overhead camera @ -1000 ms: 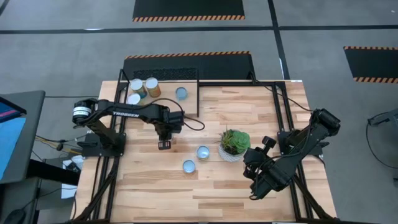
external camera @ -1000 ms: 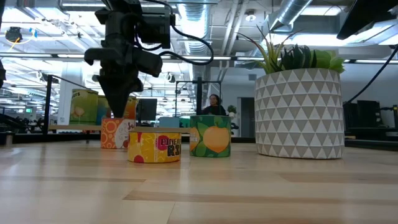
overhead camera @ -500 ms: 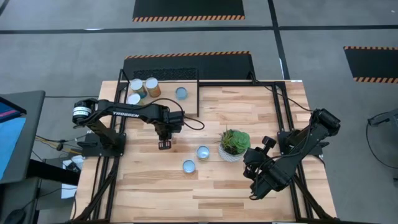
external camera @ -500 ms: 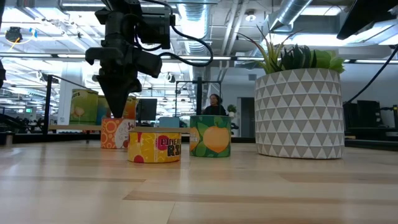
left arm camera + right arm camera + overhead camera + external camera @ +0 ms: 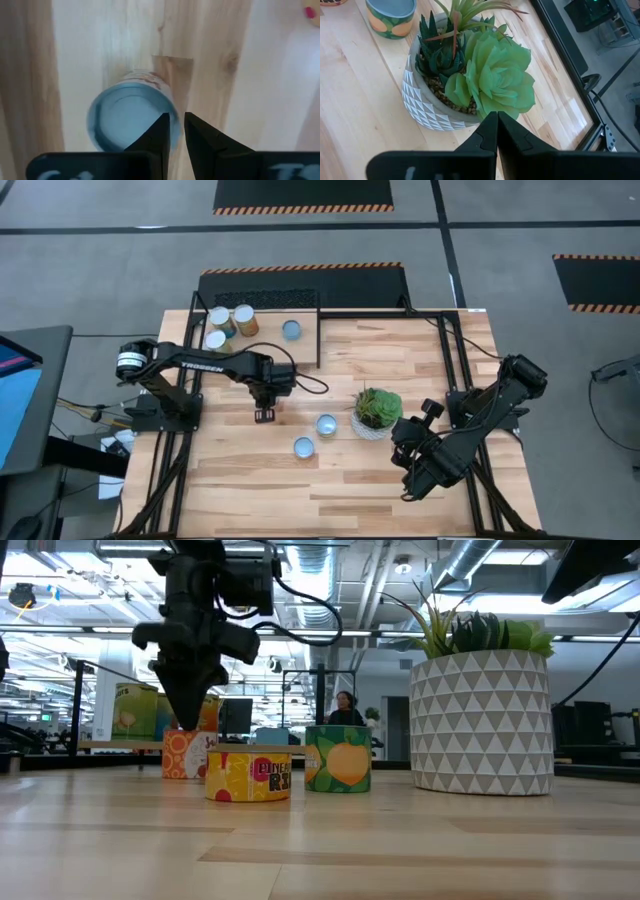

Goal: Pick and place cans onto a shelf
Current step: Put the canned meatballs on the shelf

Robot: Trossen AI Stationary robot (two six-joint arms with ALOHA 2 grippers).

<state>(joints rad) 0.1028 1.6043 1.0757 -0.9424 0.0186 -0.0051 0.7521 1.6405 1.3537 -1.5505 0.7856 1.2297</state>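
My left gripper (image 5: 264,415) is slightly open and points down over an orange-labelled, blue-topped can (image 5: 131,119) that stands on the table (image 5: 185,754). The arm hides this can in the high view. Its fingertips stand over the can's rim in the left wrist view (image 5: 173,125). Two more cans stand on the table: a yellow one (image 5: 303,446) and a green one (image 5: 326,424). Several cans (image 5: 230,320) stand on the shelf (image 5: 265,310) at the far left. My right gripper (image 5: 496,120) is shut and empty, resting near the table's right near side (image 5: 415,470). My left gripper points down at the orange can's top rim (image 5: 167,107) from above, fingers slightly open. I cannot tell whether the fingertips touch the rim or stand just above it. The can stands upright on the table.
A green plant in a white patterned pot (image 5: 377,412) stands right of the green can and just in front of my right gripper. Black frame bars (image 5: 450,370) run along the table's right side. Bare tabletop lies toward the near edge (image 5: 330,490).
My left gripper has stayed in place, still slightly open and pointing down over the orange can. The cans stand where they were.
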